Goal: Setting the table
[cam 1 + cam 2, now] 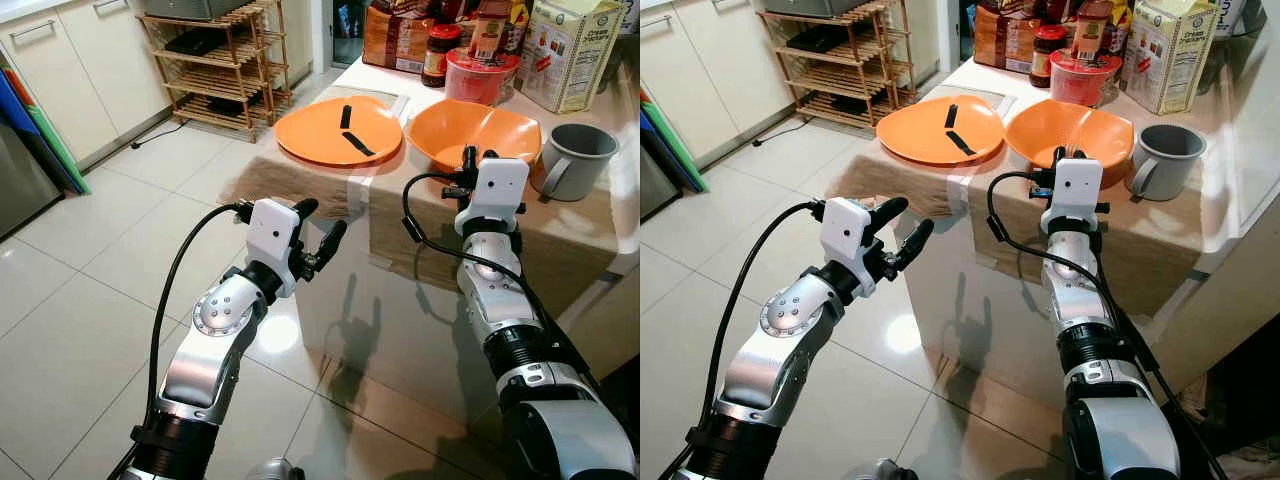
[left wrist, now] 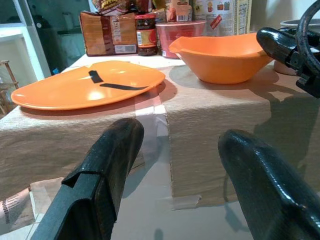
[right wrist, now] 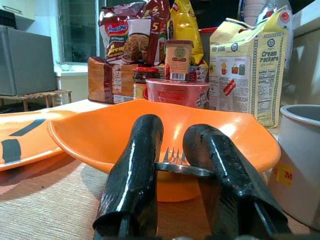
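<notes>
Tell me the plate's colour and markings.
Orange plate with two black strips; clearest in left eye view.

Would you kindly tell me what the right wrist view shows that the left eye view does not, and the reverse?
Right wrist alone: a fork pinched between the right tool's fingers, tines toward the bowl.
Left eye alone: the left tool open over the floor, and a wooden rack.
Both: bowl, plate, grey cup, cracker box.

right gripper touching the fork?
Touching. In the right wrist view the right gripper has its two black fingers pinching the fork, before the orange bowl.
</notes>
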